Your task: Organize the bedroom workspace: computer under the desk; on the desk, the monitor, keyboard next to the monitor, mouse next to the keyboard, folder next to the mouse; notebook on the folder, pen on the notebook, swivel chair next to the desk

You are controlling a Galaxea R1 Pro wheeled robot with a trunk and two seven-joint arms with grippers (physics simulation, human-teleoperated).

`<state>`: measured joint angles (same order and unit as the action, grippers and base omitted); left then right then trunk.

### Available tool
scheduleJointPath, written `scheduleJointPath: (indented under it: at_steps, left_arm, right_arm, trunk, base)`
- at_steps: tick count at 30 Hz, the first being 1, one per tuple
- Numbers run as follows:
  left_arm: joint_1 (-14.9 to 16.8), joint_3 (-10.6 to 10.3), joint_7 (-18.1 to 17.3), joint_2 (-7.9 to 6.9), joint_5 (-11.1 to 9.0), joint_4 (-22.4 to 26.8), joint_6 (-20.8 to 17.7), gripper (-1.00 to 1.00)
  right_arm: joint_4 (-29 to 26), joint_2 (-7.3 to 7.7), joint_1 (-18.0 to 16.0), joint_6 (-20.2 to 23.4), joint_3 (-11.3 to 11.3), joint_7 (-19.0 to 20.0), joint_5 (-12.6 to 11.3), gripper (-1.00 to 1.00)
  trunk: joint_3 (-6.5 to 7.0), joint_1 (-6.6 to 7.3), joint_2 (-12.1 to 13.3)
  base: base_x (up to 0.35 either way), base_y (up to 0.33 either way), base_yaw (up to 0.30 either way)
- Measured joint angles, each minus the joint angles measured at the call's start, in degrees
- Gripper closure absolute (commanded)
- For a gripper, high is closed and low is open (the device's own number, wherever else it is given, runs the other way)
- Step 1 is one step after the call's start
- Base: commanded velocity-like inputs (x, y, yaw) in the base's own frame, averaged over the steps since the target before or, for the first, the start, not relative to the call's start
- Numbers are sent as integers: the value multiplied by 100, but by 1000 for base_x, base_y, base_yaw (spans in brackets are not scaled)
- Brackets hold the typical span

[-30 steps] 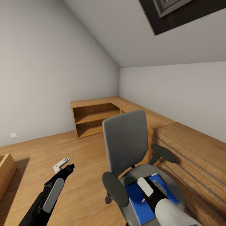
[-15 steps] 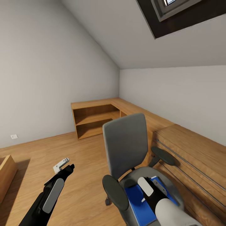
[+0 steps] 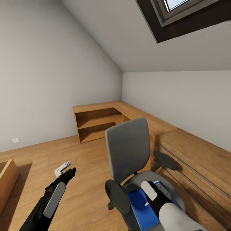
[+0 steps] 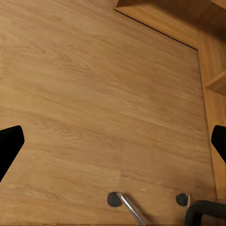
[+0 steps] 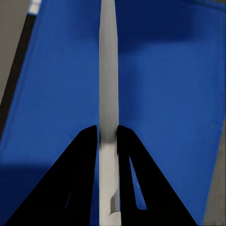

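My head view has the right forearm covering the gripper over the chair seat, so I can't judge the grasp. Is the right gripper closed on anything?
Observer: Yes. The right gripper pinches a thin pale strip edge-on, above the blue folder. I cannot tell what the strip is.
Operator: And the left gripper?
Observer: The left gripper is open, fingers wide apart, over the wood floor.
Operator: Anything near it?
Observer: Two casters of the swivel chair sit on the floor ahead of it.

From the head we look down over the swivel chair [image 3: 131, 160]; our left wrist faces the floor [image 4: 94, 94] (sharing its base), right wrist hugs the folder [image 5: 165, 94].
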<state>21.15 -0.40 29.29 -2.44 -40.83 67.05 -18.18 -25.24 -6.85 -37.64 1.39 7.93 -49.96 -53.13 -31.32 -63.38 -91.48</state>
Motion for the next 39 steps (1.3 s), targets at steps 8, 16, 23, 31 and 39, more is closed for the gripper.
scheduleJointPath:
  at_steps: [8, 16, 23, 31, 39]
  left_arm:
    - [0, -5, -7, 0, -8, -24, -14, -100]
    - [0, -31, -15, 1, 0, -67, -18, -100]
    - [0, -103, -23, 4, 1, -70, -17, -100]
    - [-1, -159, -25, -2, 11, -69, -19, -100]
    - [-1, -162, -25, 3, 12, -69, -11, -100]
  right_arm:
    - [-76, 20, 0, -52, 8, 326, 15, 100]
    - [-364, 95, 6, -109, 40, 448, 51, 100]
    - [-815, 115, 38, -500, 53, 407, 201, 100]
    - [-2457, 126, 908, -598, 70, 382, 1043, 100]
    - [-4248, 112, 1988, -586, 77, 386, 1785, 100]
  trunk:
    - [144, 177, 321]
    - [287, 354, 642]
    - [413, 508, 922]
    - [557, 684, 1243]
    - [700, 858, 1565]
  base:
    - [-193, 0, 0]
    - [-14, 0, 0]
    - [0, 0, 0]
    - [0, 0, 0]
    - [-82, 0, 0]
